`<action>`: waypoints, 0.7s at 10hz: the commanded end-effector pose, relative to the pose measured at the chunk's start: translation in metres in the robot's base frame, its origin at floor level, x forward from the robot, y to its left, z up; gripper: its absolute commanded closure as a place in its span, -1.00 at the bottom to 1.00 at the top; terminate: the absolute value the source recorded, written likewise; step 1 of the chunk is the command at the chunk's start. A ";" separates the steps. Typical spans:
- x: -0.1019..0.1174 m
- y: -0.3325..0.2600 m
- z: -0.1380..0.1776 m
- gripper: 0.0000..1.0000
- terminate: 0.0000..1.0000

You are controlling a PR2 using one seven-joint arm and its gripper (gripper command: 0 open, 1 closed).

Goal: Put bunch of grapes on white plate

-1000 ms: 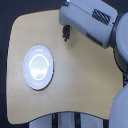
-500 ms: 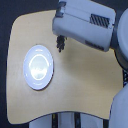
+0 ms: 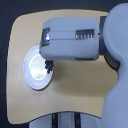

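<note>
I see the grey arm's tool [image 3: 49, 65] over the round glossy white plate [image 3: 35, 75] on the light wooden table [image 3: 75, 100], gripping the dark purple-black bunch of grapes [image 3: 48, 64].

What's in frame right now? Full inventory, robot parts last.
round glossy white plate: 1, white, on the table toward the exterior view's left, its right edge hidden under the arm.
small dark cluster, likely the bunch of grapes: 1, dark purple-black, over the plate's right rim, just below the arm.
light wooden table with rounded corners: 1, tan, fills most of the view.
grey robot arm: 1, reaches in from the exterior view's right; its gripper is not discernible.
</note>
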 end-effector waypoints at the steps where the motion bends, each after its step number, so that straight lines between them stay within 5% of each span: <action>1: -0.020 0.072 -0.046 1.00 -1.00; 7: -0.013 0.082 -0.064 1.00 -1.00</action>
